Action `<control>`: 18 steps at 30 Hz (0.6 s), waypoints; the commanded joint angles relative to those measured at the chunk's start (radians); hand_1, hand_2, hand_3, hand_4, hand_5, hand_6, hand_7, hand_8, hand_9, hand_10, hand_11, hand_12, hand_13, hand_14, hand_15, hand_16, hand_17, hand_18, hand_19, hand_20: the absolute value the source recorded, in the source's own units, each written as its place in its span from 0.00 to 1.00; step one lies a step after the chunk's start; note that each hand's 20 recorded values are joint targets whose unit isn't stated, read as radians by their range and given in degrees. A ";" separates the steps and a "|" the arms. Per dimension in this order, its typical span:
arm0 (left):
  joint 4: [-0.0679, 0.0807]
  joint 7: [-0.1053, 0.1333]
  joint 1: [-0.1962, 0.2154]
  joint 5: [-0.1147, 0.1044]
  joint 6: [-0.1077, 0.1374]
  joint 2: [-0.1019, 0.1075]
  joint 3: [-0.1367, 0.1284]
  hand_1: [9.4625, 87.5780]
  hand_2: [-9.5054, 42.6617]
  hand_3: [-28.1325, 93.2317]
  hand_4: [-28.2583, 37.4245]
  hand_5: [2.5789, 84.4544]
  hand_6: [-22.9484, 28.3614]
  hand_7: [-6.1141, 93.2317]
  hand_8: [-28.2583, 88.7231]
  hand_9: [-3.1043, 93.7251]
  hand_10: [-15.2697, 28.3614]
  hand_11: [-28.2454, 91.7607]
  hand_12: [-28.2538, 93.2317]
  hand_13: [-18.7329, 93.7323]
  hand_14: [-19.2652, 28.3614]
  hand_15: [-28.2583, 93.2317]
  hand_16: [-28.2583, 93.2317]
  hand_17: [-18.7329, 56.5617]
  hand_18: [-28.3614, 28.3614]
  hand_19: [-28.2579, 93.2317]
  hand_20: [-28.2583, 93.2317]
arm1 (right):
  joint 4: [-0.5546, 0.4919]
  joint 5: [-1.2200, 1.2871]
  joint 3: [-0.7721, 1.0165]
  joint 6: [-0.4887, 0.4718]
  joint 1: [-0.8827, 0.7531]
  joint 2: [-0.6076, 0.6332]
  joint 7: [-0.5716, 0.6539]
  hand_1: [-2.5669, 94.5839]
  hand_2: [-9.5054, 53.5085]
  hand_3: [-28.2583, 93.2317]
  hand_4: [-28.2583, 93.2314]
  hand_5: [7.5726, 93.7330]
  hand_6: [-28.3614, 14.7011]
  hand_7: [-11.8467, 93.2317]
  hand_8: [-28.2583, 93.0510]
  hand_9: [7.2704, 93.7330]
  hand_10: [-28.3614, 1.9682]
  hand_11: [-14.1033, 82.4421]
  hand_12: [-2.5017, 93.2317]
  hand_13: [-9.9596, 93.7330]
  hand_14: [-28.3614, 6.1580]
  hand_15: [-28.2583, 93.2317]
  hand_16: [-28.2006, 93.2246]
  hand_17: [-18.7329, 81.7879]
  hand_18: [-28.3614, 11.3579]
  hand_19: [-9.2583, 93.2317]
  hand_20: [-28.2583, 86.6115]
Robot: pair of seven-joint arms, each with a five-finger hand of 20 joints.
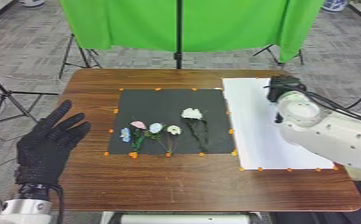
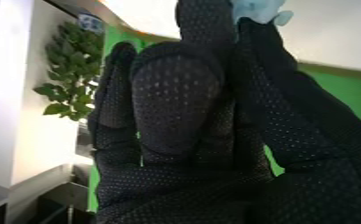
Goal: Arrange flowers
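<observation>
1. Brown table [image 1: 159, 185] with one black mat [image 1: 163, 102] and one white sheet [image 1: 247, 102]; one green cloth [image 1: 132, 25] behind.
2. Done, at a guess: one pale blue flower [image 2: 255, 10] up off the table, pinched in the right hand [image 2: 176, 100], by the sheet's far end.
3. Left, most likely: a spot for it, then work on the rest. Probably early.
4. On the mat, five: one blue flower [image 1: 125, 133], one pink flower [image 1: 138, 124], one white-blue flower [image 1: 156, 128], one cream flower [image 1: 174, 129], one white flower [image 1: 191, 113]. Six flowers in all.
5. Left hand [image 1: 45, 150] slightly open, holding nothing.
</observation>
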 commanded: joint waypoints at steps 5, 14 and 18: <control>0.002 -0.022 0.012 0.009 -0.009 -0.017 -0.008 0.15 0.31 0.88 0.02 0.38 0.61 0.19 0.17 0.36 0.78 0.48 0.33 0.37 0.98 0.74 0.13 0.12 0.88 0.68 0.46 | -0.132 -0.037 -0.029 0.043 0.077 -0.104 -0.067 0.59 0.00 0.81 0.00 0.86 0.76 0.36 0.23 1.00 0.80 0.30 0.34 0.91 0.79 0.77 0.39 0.50 0.33 0.90 0.46; 0.003 -0.023 0.005 0.013 -0.009 -0.023 -0.003 0.15 0.31 0.88 0.02 0.38 0.60 0.19 0.17 0.36 0.78 0.49 0.33 0.37 0.98 0.75 0.13 0.12 0.88 0.68 0.46 | -0.194 -0.048 0.008 0.008 -0.002 -0.174 -0.089 0.59 0.00 0.82 0.00 0.86 0.75 0.35 0.24 1.00 0.80 0.30 0.34 0.91 0.78 0.77 0.39 0.50 0.32 0.90 0.46; 0.002 -0.023 0.009 0.011 -0.006 -0.025 -0.007 0.15 0.31 0.88 0.02 0.38 0.60 0.19 0.17 0.36 0.78 0.50 0.33 0.37 0.98 0.75 0.13 0.12 0.88 0.68 0.46 | -0.201 -0.050 0.001 -0.008 -0.020 -0.185 -0.081 0.59 0.00 0.82 0.00 0.86 0.75 0.35 0.24 1.00 0.80 0.30 0.34 0.91 0.78 0.77 0.39 0.50 0.32 0.90 0.46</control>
